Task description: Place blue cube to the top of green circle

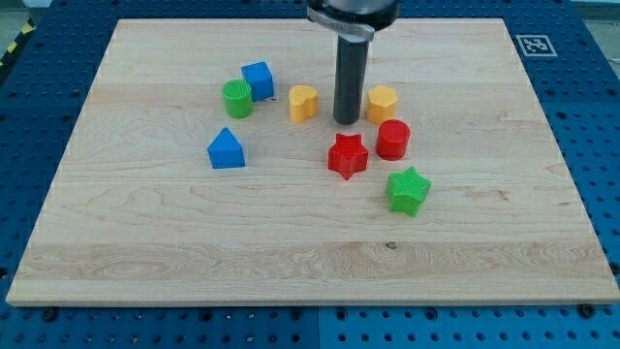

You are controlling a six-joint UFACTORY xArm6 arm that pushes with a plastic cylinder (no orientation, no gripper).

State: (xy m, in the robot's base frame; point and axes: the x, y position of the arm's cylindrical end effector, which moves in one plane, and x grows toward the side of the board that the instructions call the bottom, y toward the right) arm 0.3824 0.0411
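Observation:
The blue cube (258,79) sits at the upper left of the wooden board (145,242), touching the upper right side of the green circle (237,99). My tip (346,121) rests on the board well to the right of both, between the yellow heart (302,102) and the yellow hexagon (382,102), just above the red star (347,156).
A blue triangular block (226,149) lies below the green circle. A red cylinder (393,140) stands right of the red star, and a green star (408,190) lies below it. A marker tag (533,45) sits at the board's top right corner.

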